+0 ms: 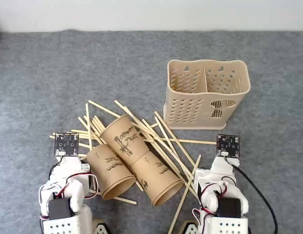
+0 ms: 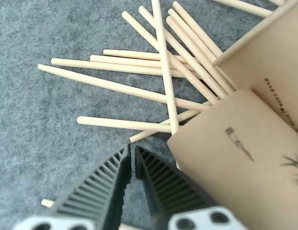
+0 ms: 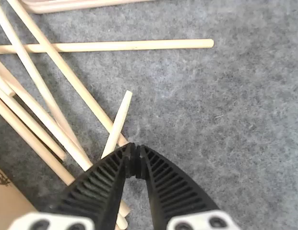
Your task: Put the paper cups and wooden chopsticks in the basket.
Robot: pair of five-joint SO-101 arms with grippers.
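Observation:
Three brown paper cups lie on their sides in a cluster: one (image 1: 123,138) in the middle, one (image 1: 110,170) nearer my left arm (image 1: 67,163), one (image 1: 158,178) toward my right arm (image 1: 224,163). Wooden chopsticks (image 1: 163,141) are strewn under and around them. The beige perforated basket (image 1: 207,92) stands upright at the back right, with two compartments. My left gripper (image 2: 132,151) is shut and holds nothing, just above the carpet beside a cup (image 2: 240,163) and several chopsticks (image 2: 139,91). My right gripper (image 3: 134,147) is shut and holds nothing, over the end of a chopstick (image 3: 117,122).
Grey carpet (image 1: 68,73) covers the table, with open room at the back left and at the far right. One chopstick (image 1: 185,195) lies between the cups and my right arm. A white wall runs along the back edge.

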